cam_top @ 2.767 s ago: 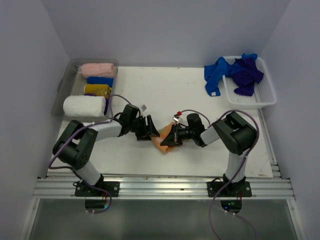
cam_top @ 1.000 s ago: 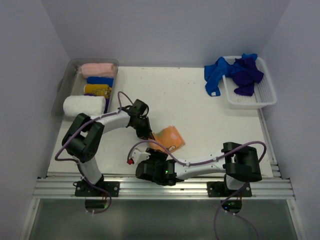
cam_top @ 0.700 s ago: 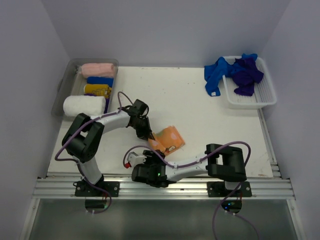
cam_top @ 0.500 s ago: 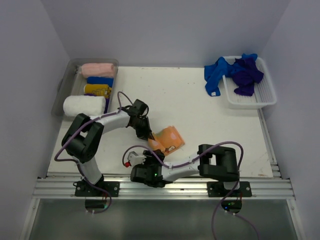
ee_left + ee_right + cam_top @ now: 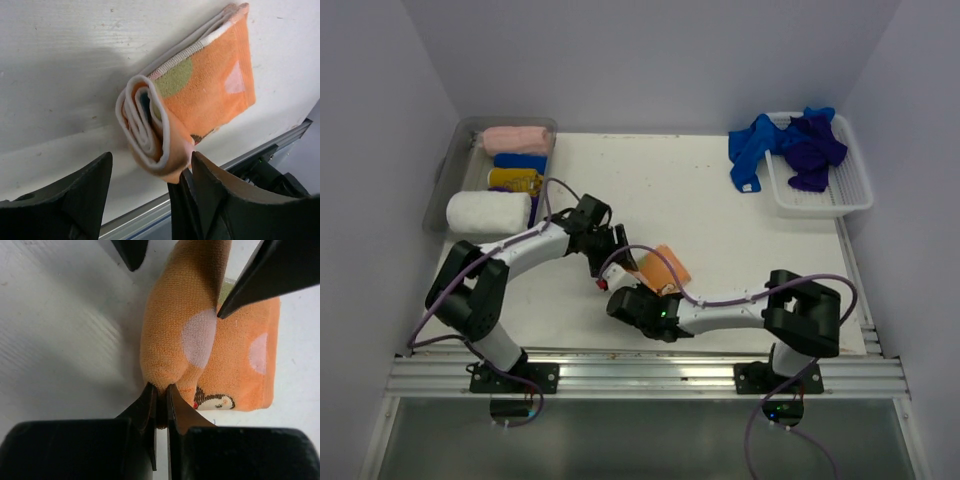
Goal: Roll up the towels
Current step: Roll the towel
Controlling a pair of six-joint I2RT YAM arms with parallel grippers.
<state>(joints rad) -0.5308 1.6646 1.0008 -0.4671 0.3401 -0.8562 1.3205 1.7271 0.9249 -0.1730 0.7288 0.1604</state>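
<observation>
- The towel (image 5: pixel 210 95) is orange terry with pale and olive dots and a woven striped band. One end is wound into a loose, flattened coil showing white inner layers, and the rest lies flat.
- It lies on the table (image 5: pixel 650 185) in the lower middle of the top view, between the two arms' wrists.
- The left gripper (image 5: pixel 150 160) is spread wide, its dark, smooth fingers on either side of the coil's open end.
- The right gripper (image 5: pixel 160 390) is pressed almost together, nipping a small fold of fuzzy cloth at the roll's near edge. A small printed figure shows on the flat part just beside it.
- The table is matte white, lightly scuffed and speckled, with a ribbed metal rail (image 5: pixel 650 375) along its lower edge.
- In the upper left a clear plastic bin (image 5: pixel 448 170) holds finished rolls (image 5: pixel 488 211): a thick white one, and yellow, blue and pink ones.
- In the upper right a white slotted basket (image 5: pixel 855 190) holds crumpled blue and purple cloths (image 5: pixel 790 145), one of them hanging over the rim onto the table.
- Plain pale lavender walls (image 5: pixel 650 60) close in the far and both side edges.
</observation>
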